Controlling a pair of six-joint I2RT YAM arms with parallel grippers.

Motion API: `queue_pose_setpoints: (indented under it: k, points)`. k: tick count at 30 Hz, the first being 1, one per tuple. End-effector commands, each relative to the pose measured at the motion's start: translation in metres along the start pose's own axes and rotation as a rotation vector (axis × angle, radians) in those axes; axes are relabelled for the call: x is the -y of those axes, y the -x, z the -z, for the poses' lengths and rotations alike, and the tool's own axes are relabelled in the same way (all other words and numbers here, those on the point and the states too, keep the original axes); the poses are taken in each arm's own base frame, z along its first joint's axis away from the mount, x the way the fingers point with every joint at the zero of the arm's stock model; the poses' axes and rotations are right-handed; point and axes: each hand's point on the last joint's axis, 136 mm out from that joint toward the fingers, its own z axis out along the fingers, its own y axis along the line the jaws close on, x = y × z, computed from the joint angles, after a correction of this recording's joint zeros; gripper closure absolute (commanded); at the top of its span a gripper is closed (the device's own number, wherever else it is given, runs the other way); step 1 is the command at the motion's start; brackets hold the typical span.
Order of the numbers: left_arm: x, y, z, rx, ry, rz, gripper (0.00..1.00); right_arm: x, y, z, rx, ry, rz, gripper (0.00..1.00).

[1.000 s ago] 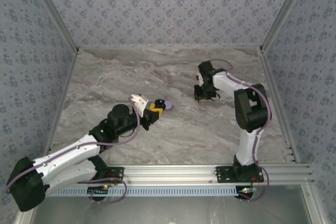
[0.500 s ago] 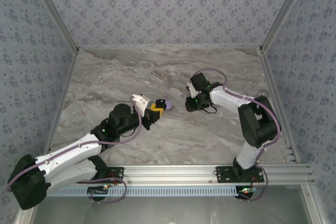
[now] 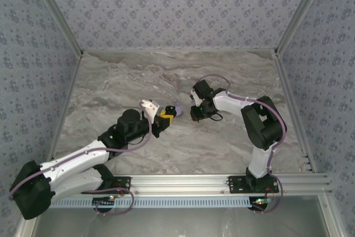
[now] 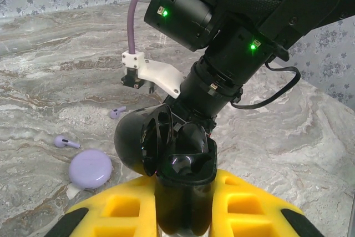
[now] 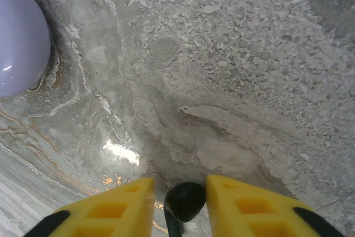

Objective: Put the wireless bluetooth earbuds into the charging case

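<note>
Right of the charging case (image 4: 183, 162), a lavender disc (image 4: 89, 169) is lying on the marble table (image 4: 50, 76). The left gripper (image 4: 183, 190) is pinching the case, whose lid is standing open and whose hollow is looking too dark to tell its contents. Right of the case, the right gripper (image 5: 180, 190) is hovering with fingers slightly parted around one black earbud (image 5: 186, 199); whether it is gripping, I cannot tell.
</note>
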Motion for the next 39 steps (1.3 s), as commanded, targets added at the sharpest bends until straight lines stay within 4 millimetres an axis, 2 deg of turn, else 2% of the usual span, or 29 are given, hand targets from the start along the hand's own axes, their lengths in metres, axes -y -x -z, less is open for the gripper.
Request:
queue_pose_setpoints:
  k: [1, 3, 6, 8, 11, 25, 39]
  points:
    - [0.011, 0.026, 0.001, 0.069, -0.036, -0.005, 0.84, 0.005, -0.004, 0.001, -0.036, -0.055, 0.017, 0.61]
    - [0.011, 0.025, 0.000, 0.068, -0.037, -0.005, 0.84, 0.004, -0.004, 0.003, -0.046, -0.063, 0.010, 0.56]
    - [0.011, 0.026, 0.000, 0.068, -0.036, -0.006, 0.84, 0.005, -0.009, 0.006, -0.068, -0.076, -0.023, 0.56]
    - [0.011, 0.026, 0.000, 0.069, -0.036, -0.007, 0.84, 0.000, 0.003, 0.012, -0.042, -0.068, -0.030, 0.55]
    - [0.011, 0.026, 0.000, 0.069, -0.036, -0.007, 0.84, 0.000, -0.003, 0.013, -0.082, -0.086, -0.031, 0.56]
    - [0.011, 0.026, -0.001, 0.066, -0.037, -0.005, 0.84, 0.003, -0.007, -0.001, -0.165, -0.114, -0.024, 0.57]
    - [0.010, 0.024, -0.001, 0.060, -0.033, -0.002, 0.84, 0.001, -0.009, -0.009, -0.194, -0.110, -0.018, 0.65]
